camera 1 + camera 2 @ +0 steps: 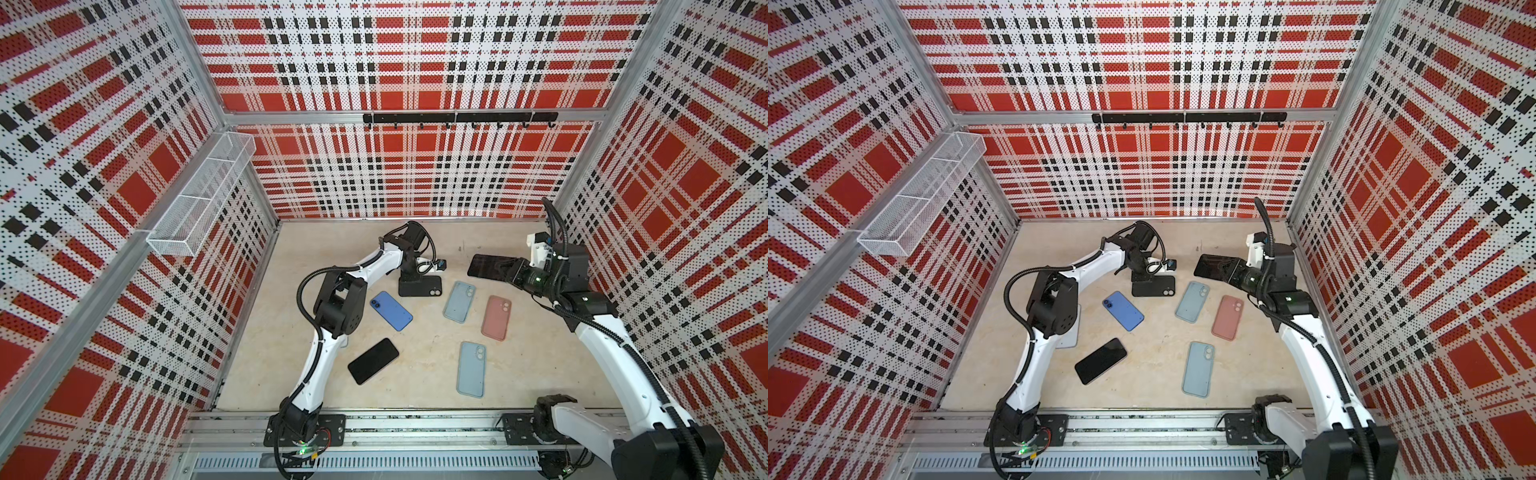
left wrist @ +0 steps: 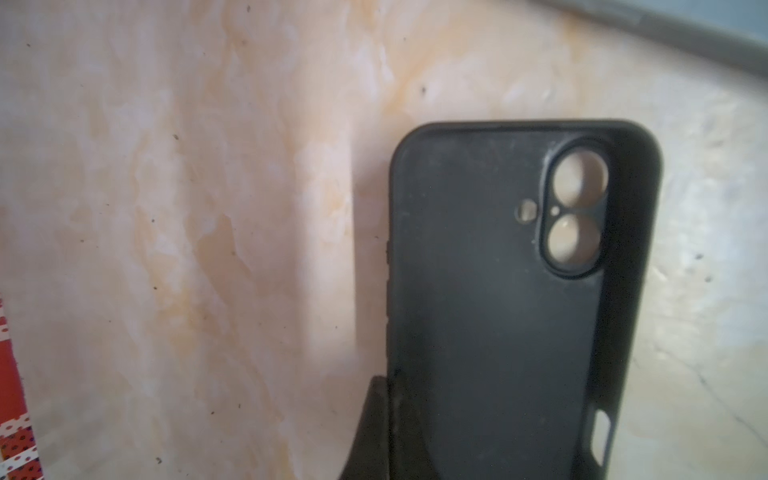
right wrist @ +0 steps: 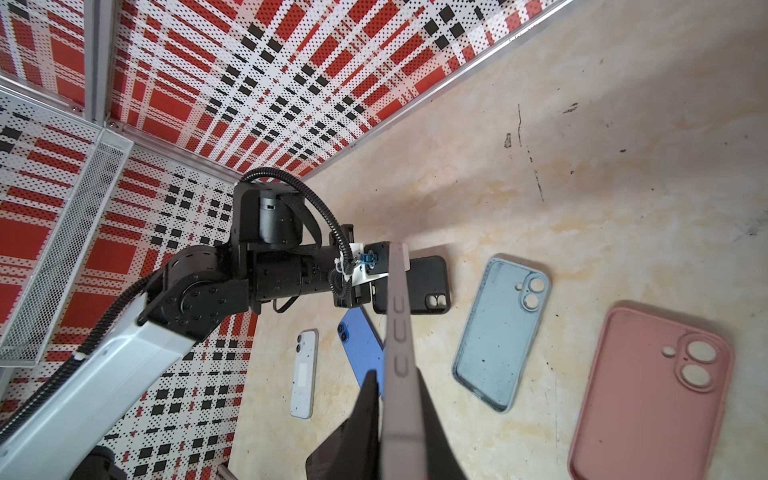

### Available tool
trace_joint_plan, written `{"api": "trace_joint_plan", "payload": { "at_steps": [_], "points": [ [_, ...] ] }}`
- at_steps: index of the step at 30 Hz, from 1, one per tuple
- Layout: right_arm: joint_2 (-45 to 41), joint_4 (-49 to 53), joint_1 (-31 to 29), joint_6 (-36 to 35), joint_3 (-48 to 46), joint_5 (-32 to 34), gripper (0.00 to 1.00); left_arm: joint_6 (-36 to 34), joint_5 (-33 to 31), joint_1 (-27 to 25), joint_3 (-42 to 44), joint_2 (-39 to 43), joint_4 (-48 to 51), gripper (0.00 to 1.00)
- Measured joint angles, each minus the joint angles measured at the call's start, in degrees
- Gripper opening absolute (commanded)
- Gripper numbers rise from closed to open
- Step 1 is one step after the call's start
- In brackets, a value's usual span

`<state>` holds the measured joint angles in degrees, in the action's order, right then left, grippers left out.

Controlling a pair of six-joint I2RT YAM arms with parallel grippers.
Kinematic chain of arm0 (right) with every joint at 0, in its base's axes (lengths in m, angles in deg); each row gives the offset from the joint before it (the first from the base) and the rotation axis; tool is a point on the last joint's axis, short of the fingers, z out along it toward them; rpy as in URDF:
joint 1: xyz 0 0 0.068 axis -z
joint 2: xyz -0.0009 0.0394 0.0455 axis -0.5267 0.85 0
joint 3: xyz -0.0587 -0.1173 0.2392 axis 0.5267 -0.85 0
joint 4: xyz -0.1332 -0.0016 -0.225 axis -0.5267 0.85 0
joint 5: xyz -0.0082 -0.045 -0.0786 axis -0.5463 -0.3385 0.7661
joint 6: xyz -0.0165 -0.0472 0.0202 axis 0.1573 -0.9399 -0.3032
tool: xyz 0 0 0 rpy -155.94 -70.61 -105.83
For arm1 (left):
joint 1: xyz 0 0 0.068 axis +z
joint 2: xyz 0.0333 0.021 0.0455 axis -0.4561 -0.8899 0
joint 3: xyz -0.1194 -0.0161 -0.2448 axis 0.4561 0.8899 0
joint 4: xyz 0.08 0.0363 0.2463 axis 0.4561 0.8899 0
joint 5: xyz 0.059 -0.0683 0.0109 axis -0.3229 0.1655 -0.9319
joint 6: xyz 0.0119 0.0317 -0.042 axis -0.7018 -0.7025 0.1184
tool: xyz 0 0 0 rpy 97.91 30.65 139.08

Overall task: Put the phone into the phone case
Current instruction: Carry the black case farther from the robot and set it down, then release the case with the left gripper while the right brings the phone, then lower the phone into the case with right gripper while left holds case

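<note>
A black phone case (image 1: pixel 420 286) (image 1: pixel 1154 286) sits low at the back middle of the table, hollow side up. My left gripper (image 1: pixel 409 275) (image 1: pixel 1139 274) is shut on one long side wall of the case (image 2: pixel 498 311); one finger (image 2: pixel 372 419) shows outside that wall. My right gripper (image 1: pixel 510 270) (image 1: pixel 1234 271) is shut on a phone (image 1: pixel 485 266) (image 1: pixel 1212 266) with a dark screen, held above the table to the right of the case. In the right wrist view the phone (image 3: pixel 397 332) shows edge-on between the fingers (image 3: pixel 368 415).
On the table lie a blue phone (image 1: pixel 390 311), a black phone (image 1: pixel 373 360), two light blue cases (image 1: pixel 459 301) (image 1: pixel 471 369) and a pink case (image 1: pixel 496 318). A white phone (image 3: pixel 303 368) lies under the left arm. Walls close in on three sides.
</note>
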<state>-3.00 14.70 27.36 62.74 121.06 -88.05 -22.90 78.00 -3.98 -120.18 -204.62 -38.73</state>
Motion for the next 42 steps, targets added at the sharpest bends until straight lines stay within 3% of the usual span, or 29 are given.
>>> {"api": "trace_joint_plan", "payload": {
  "at_steps": [1,5,11,15,17,21,27,29,36,42],
  "points": [
    [0.2,0.0,0.0,0.2,0.0,-0.3,0.0,-0.2,0.0,0.2,-0.3,-0.4,0.0,0.0],
    [1.5,0.2,0.0,0.3,0.6,-1.0,0.0,-0.5,-0.1,0.9,-0.9,-1.2,0.1,0.19],
    [5.1,1.5,-0.7,-1.1,5.0,-2.9,0.0,1.7,-1.6,1.9,0.0,-0.5,-4.3,0.4],
    [10.7,4.7,-2.4,-5.0,12.5,-4.7,0.0,6.6,-2.4,3.4,9.9,6.2,-15.7,0.7],
    [14.4,6.6,-4.0,-7.1,16.8,-5.7,0.0,10.5,-3.3,4.6,18.0,12.7,-24.2,0.99],
    [22.2,7.5,-8.1,-9.7,23.1,-7.6,0.0,19.1,-6.6,7.3,31.3,27.6,-41.0,0.99],
    [34.2,7.9,-15.2,-9.7,28.7,-7.8,0.0,36.9,-10.0,10.2,37.9,41.2,-52.6,1.0],
    [38.6,8.0,-17.1,-9.5,31.1,-7.5,0.0,44.4,-7.7,11.8,38.9,43.7,-52.7,0.99],
    [49.1,10.6,-21.1,-9.5,36.9,-4.4,0.0,74.8,10.9,23.5,47.8,45.1,-52.6,0.99],
    [52.8,11.7,-21.3,-9.7,39.1,-1.8,0.0,83.6,16.8,18.4,53.9,43.3,-47.7,0.99]
  ]
}}
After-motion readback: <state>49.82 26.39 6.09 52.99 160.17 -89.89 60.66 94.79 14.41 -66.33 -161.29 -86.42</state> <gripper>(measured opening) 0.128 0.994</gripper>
